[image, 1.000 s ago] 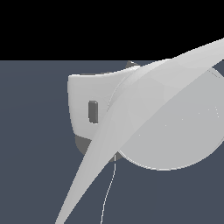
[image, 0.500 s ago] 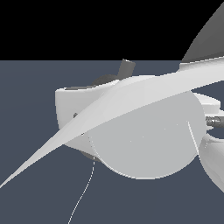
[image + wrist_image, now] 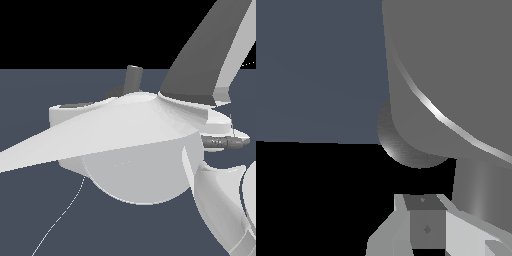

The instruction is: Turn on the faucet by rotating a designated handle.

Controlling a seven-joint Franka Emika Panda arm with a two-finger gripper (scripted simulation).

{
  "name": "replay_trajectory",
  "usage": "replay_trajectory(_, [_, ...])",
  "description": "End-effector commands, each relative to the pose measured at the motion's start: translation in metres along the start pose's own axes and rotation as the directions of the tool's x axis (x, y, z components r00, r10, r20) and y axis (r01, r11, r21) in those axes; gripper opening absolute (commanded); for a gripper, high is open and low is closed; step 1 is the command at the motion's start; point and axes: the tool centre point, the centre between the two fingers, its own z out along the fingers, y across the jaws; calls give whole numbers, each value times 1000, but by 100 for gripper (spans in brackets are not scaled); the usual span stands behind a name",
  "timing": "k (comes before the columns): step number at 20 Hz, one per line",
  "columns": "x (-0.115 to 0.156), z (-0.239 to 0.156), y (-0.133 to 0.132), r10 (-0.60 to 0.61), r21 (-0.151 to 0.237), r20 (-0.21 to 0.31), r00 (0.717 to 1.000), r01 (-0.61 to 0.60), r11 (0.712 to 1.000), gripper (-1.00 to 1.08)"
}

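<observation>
faucet and gripper, close range

faucet (image 3: 456, 75): matte grey cylinder, fills most of the wrist view; darker rounded base (image 3: 406, 147) beneath it. shiny line: highlight along the edge of the faucet body. gripper (image 3: 426, 227): just beside the faucet, near its base; only one finger (image 3: 426, 220) shows, so jaw spread cannot be told. arm (image 3: 130, 145): white shells block most of the exterior view.

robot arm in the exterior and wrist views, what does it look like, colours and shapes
Exterior view: smooth white rounded shells with a dark grey tapering panel and a small grey metallic cylinder at one joint. Wrist view: pale grey, angular fingers with a darker grey square pad bearing a small diamond mark. A thin white cable-like line is visible in the exterior view.
</observation>
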Motion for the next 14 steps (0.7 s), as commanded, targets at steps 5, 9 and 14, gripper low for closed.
replay_trajectory(5, [-68, -8, 56, 39, -81, 136, 990, -28, 996, -100])
replay_trajectory(9, [-24, -19, 26, 18, -40, 55, 998, -16, 999, -100])
replay_trajectory(14, [-6, 0, 30, 9, -19, 12, 1000, -9, 1000, -100])
